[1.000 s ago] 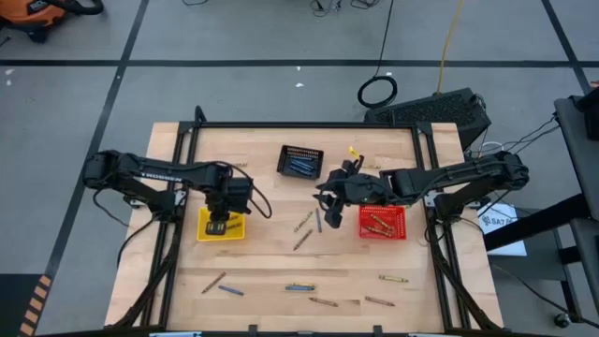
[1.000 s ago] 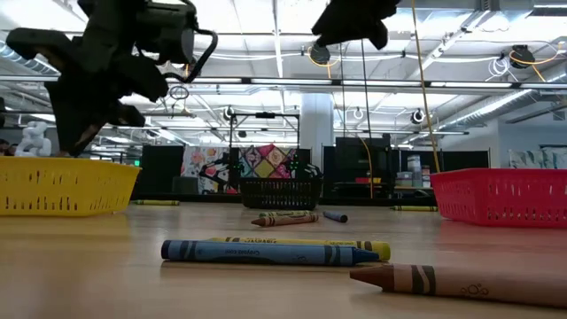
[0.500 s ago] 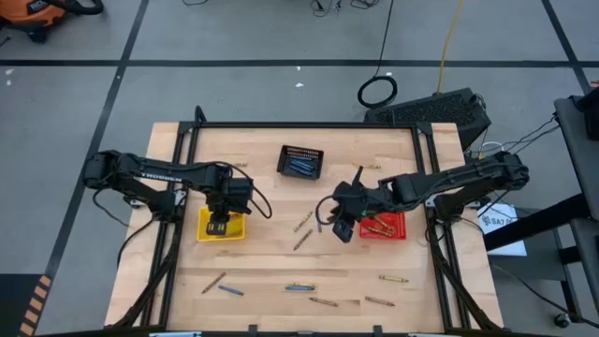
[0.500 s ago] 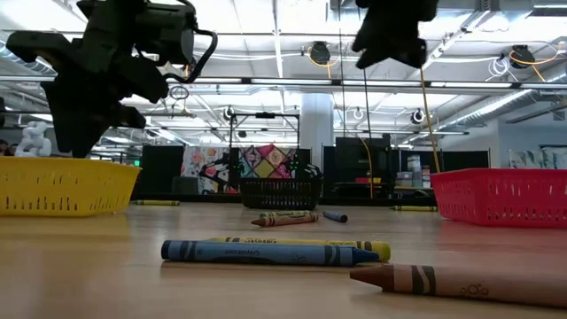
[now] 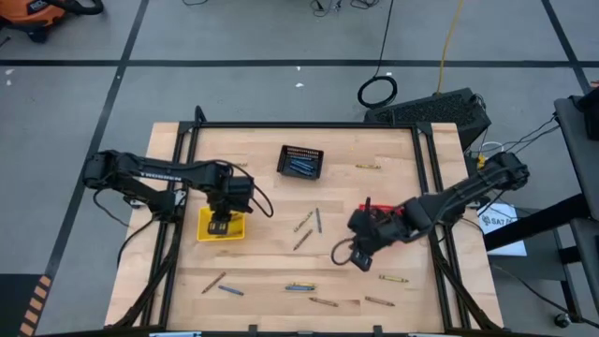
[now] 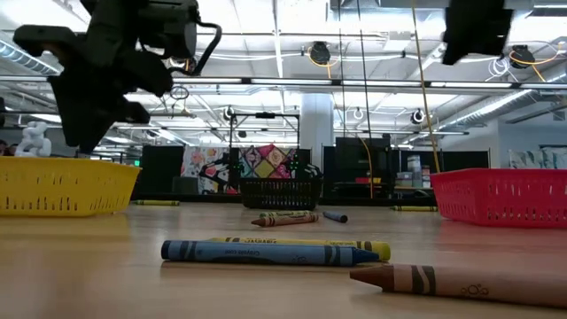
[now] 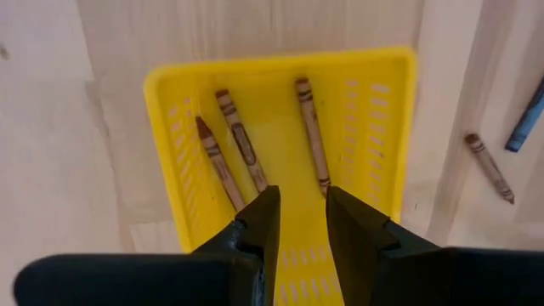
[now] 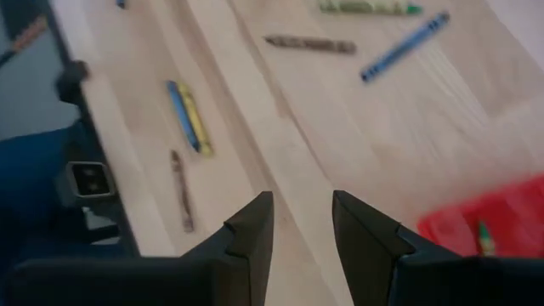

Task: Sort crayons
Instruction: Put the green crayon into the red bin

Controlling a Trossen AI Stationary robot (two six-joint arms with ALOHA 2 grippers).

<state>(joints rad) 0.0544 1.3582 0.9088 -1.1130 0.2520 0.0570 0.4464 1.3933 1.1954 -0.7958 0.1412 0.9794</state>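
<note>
The left gripper [image 7: 297,223] hangs over the yellow basket [image 5: 221,225] on the tabletop's [image 5: 271,262] left, fingers parted and empty above three brown crayons [image 7: 238,146] inside. The right gripper [image 5: 360,256], fingers apart, hovers near the red basket [image 5: 384,214]. Loose crayons [image 5: 301,287] lie mid-tabletop and along the near edge

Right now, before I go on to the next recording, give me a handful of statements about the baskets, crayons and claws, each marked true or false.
1. The left claw hangs over the yellow basket. True.
2. The yellow basket is empty. False: three brown crayons lie in it.
3. The right claw grips a crayon. False: it is open with nothing between its fingers.
4. The black basket holds blue crayons. True.
5. A blue crayon and a yellow crayon lie side by side on the table. True.
</note>
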